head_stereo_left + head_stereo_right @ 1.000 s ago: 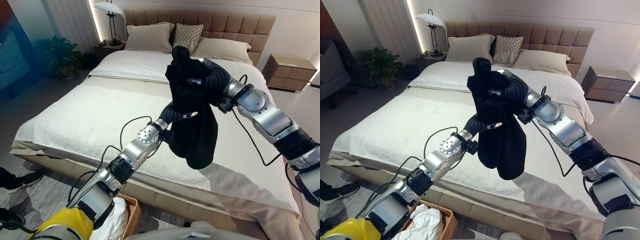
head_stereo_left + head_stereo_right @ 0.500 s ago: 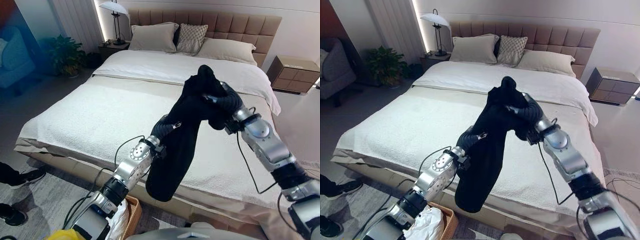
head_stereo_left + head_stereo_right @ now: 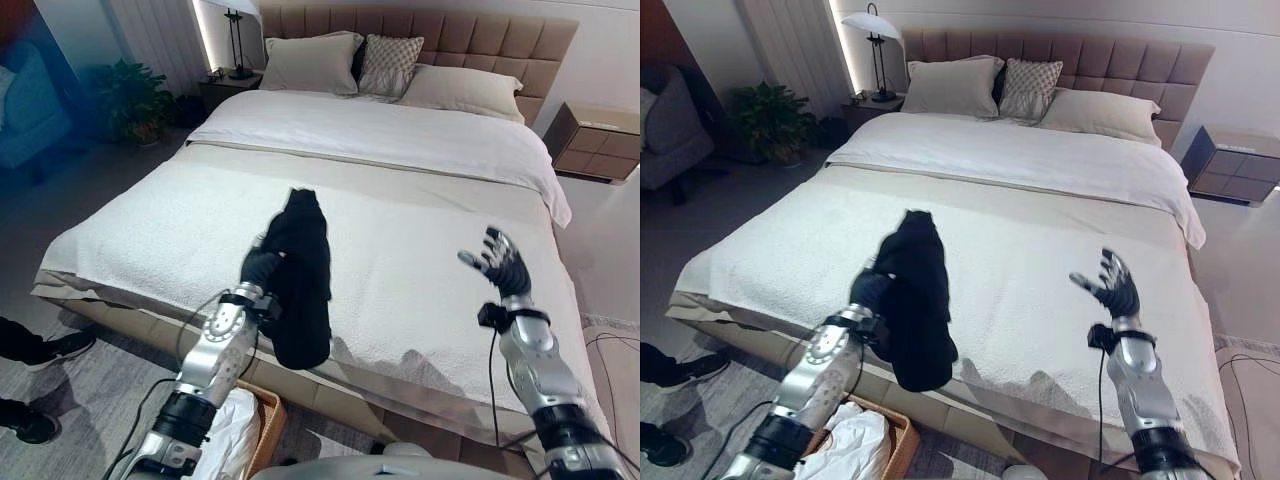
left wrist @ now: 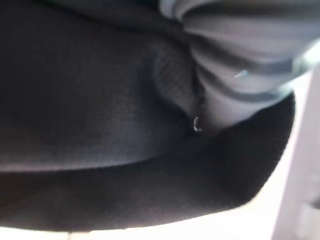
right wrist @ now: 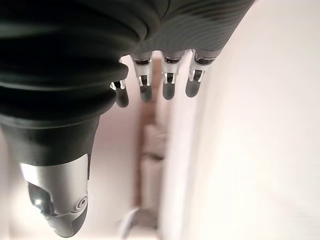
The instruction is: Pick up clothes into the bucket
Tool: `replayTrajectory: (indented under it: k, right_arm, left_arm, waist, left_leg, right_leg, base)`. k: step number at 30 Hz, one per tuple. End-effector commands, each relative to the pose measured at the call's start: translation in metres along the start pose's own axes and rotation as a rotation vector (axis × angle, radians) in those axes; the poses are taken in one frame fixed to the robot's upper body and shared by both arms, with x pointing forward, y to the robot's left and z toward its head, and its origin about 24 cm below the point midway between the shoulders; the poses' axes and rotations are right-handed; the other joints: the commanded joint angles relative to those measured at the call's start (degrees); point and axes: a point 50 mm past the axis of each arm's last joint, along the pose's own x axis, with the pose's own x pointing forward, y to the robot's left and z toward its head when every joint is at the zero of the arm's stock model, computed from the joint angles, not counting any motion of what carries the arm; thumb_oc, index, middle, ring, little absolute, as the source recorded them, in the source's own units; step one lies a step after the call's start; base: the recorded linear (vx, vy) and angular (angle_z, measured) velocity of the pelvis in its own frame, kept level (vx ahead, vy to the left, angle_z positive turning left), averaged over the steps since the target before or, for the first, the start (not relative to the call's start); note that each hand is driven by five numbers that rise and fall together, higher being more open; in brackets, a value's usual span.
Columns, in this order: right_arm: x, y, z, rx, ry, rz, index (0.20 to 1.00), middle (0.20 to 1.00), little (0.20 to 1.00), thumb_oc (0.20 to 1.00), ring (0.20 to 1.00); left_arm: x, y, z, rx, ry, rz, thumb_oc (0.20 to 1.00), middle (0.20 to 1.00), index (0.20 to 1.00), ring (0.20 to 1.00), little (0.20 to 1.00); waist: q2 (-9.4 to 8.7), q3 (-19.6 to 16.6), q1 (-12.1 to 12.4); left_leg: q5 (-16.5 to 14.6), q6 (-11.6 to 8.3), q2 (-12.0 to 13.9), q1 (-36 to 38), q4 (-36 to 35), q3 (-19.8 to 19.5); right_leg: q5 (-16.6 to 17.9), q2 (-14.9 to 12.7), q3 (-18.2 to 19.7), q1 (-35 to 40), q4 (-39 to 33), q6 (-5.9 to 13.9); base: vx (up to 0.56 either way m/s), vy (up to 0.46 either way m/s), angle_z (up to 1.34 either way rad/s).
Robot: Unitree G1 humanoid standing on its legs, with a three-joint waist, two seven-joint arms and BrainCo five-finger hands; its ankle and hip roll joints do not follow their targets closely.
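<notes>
A black garment (image 3: 300,290) hangs in the air over the bed's front edge, above and just right of the wicker basket (image 3: 895,425). It is draped round my left hand (image 3: 258,268), which carries it alone; black cloth (image 4: 100,100) covers that hand past the ribbed cover. My right hand (image 3: 500,265) is raised over the right side of the bed, well apart from the garment. It is open, its fingers (image 5: 167,90) straight and spread, holding nothing.
White cloth (image 3: 850,445) lies in the basket on the floor by the bed's front. The wide bed (image 3: 170,230) has a cream blanket, with pillows (image 3: 310,62) at the headboard. A person's shoes (image 3: 55,352) stand at the lower left. A nightstand (image 3: 595,140) sits far right.
My right hand let go of the black garment and swung away to the right, open. My left hand brought the garment down and to the left, toward the bed's front edge.
</notes>
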Motion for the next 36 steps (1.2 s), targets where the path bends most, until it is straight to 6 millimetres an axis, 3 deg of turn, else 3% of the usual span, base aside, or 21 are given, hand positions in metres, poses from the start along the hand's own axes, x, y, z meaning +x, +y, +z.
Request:
replayTrajectory:
  k: [1, 2, 3, 5, 8, 9, 16, 18, 22, 27, 31, 33, 36]
  right_arm:
    - [0.001, -0.006, -0.001, -0.005, -0.02, -0.048, 1.0, 1.0, 1.0, 1.0, 1.0]
    - [-0.002, -0.007, -0.01, -0.004, 0.015, -0.058, 1.0, 1.0, 1.0, 1.0, 1.0]
    - [-0.011, -0.01, -0.031, -0.014, 0.1, -0.074, 1.0, 1.0, 1.0, 1.0, 1.0]
    - [-0.014, -0.011, -0.037, -0.012, 0.122, -0.079, 1.0, 1.0, 1.0, 1.0, 1.0]
    - [-0.027, -0.016, -0.063, -0.015, 0.229, -0.107, 1.0, 1.0, 1.0, 1.0, 1.0]
    - [-0.037, -0.016, -0.08, 0.008, 0.299, -0.12, 1.0, 1.0, 1.0, 1.0, 1.0]
    - [-0.069, -0.02, -0.12, -0.049, 0.481, -0.13, 1.0, 1.0, 1.0, 1.0, 1.0]
    - [-0.069, -0.021, -0.121, -0.059, 0.483, -0.131, 1.0, 1.0, 1.0, 1.0, 1.0]
    - [-0.088, -0.031, -0.14, -0.121, 0.587, -0.146, 1.0, 1.0, 1.0, 1.0, 1.0]
    - [-0.1, -0.039, -0.152, -0.157, 0.654, -0.177, 1.0, 1.0, 1.0, 1.0, 1.0]
    - [-0.095, -0.041, -0.15, -0.184, 0.646, -0.197, 1.0, 1.0, 1.0, 1.0, 1.0]
    - [-0.086, -0.04, -0.143, -0.193, 0.607, -0.19, 1.0, 1.0, 1.0, 1.0, 1.0]
    - [-0.075, -0.036, -0.135, -0.195, 0.558, -0.199, 1.0, 1.0, 1.0, 1.0, 1.0]
  left_arm:
    - [-0.003, 0.0, 0.059, 0.075, -0.303, -0.025, 0.2, 0.2, 0.2, 0.2, 0.2]
    - [-0.007, 0.004, 0.063, 0.08, -0.321, -0.007, 0.2, 0.2, 0.2, 0.2, 0.2]
    - [-0.015, 0.013, 0.072, 0.105, -0.36, 0.027, 0.2, 0.2, 0.2, 0.2, 0.2]
    - [-0.019, 0.016, 0.075, 0.116, -0.372, 0.042, 0.2, 0.2, 0.2, 0.2, 0.2]
    - [-0.032, 0.028, 0.084, 0.15, -0.409, 0.097, 0.2, 0.2, 0.2, 0.2, 0.2]
    - [-0.041, 0.035, 0.081, 0.157, -0.402, 0.144, 0.2, 0.2, 0.2, 0.2, 0.2]
    - [-0.069, 0.068, 0.065, 0.362, -0.295, 0.33, 0.2, 0.2, 0.2, 0.2, 0.2]
    - [-0.072, 0.071, 0.064, 0.38, -0.283, 0.345, 0.2, 0.2, 0.2, 0.2, 0.2]
    - [-0.098, 0.107, 0.024, 0.406, -0.078, 0.552, 0.2, 0.2, 0.2, 0.2, 0.2]
    - [-0.119, 0.134, -0.008, 0.467, 0.098, 0.713, 0.2, 0.2, 0.2, 0.2, 0.2]
    - [-0.121, 0.145, -0.023, 0.49, 0.173, 0.781, 0.2, 0.2, 0.2, 0.2, 0.2]
    - [-0.12, 0.149, -0.036, 0.4, 0.196, 0.849, 0.2, 0.2, 0.2, 0.2, 0.2]
    - [-0.111, 0.152, -0.038, 0.433, 0.21, 0.866, 0.2, 0.2, 0.2, 0.2, 0.2]
  waist:
    - [-3.49, -0.7, 0.6]
    - [-3.44, -0.5, 0.7]
    - [-3.27, 0.3, 1.0]
    - [-3.28, 0.5, 1.1]
    - [-3.18, 1.4, 1.6]
    - [-3.24, 2.0, 1.9]
    - [-3.53, 4.4, 2.6]
    - [-3.54, 4.7, 2.6]
    - [-3.64, 7.3, 2.9]
    - [-3.81, 10.4, 3.1]
    - [-3.73, 13.1, 3.1]
    - [-4.21, 15.5, 2.9]
    - [-4.98, 17.8, 2.8]
  left_leg:
    - [-5.9, -0.43, -2.1, -3.9, 5.9, -1.8]
    - [-5.9, -0.48, -2.1, -4.0, 6.0, -2.0]
    - [-5.8, -0.55, -2.2, -4.5, 6.2, -2.1]
    - [-5.9, -0.57, -2.2, -4.7, 6.4, -2.2]
    - [-5.9, -0.67, -2.3, -5.5, 6.8, -2.5]
    - [-5.8, -0.7, -2.4, -6.1, 7.1, -2.7]
    - [-5.9, -0.76, -2.6, -8.6, 8.8, -3.2]
    - [-5.9, -0.76, -2.7, -9.0, 9.1, -3.2]
    - [-6.3, -0.42, -3.1, -11.7, 11.7, -3.5]
    - [-6.3, -0.01, -3.4, -14.6, 14.0, -3.8]
    - [-6.4, 0.39, -3.8, -17.8, 16.4, -4.0]
    - [-6.5, 0.49, -3.9, -20.7, 18.8, -3.8]
    - [-6.8, 0.58, -3.7, -24.1, 21.6, -3.4]
  right_leg:
    - [0.4, -3.4, -0.2, 3.3, -3.3, 3.32]
    - [0.4, -3.4, -0.2, 3.2, -3.2, 3.32]
    - [0.4, -3.5, -0.3, 2.8, -3.1, 3.26]
    - [0.4, -3.5, -0.3, 2.6, -3.0, 3.25]
    - [0.4, -3.6, -0.6, 2.1, -2.9, 3.24]
    - [0.4, -3.6, -0.8, 1.7, -2.8, 3.22]
    - [0.4, -3.7, -1.1, -0.4, -1.4, 3.23]
    - [0.4, -3.7, -1.1, -0.7, -1.1, 3.24]
    - [0.3, -4.1, -0.9, -3.7, 1.6, 3.25]
    - [-0.2, -4.8, -0.7, -6.7, 4.9, 3.33]
    - [-0.6, -5.7, -0.4, -10.0, 8.2, 3.21]
    - [-0.5, -6.3, -0.1, -12.5, 9.7, 3.04]
    - [-0.5, -6.5, 0.4, -15.8, 11.6, 2.91]
  base:
    - [0.0, 0.0, 0.0]
    - [-0.04, 0.011, 0.02]
    - [0.0, 0.0, 0.0]
    - [0.0, 0.0, 0.0]
    - [-0.01, 0.003, 0.01]
    - [-0.03, 0.004, 0.04]
    - [-0.04, 0.011, 0.05]
    - [-0.04, 0.017, 0.03]
    - [-0.06, 0.032, 0.04]
    - [-0.06, 0.032, 0.03]
    - [-0.08, 0.045, 0.05]
    - [-0.12, 0.017, 0.05]
    - [-0.09, 0.032, 0.0]
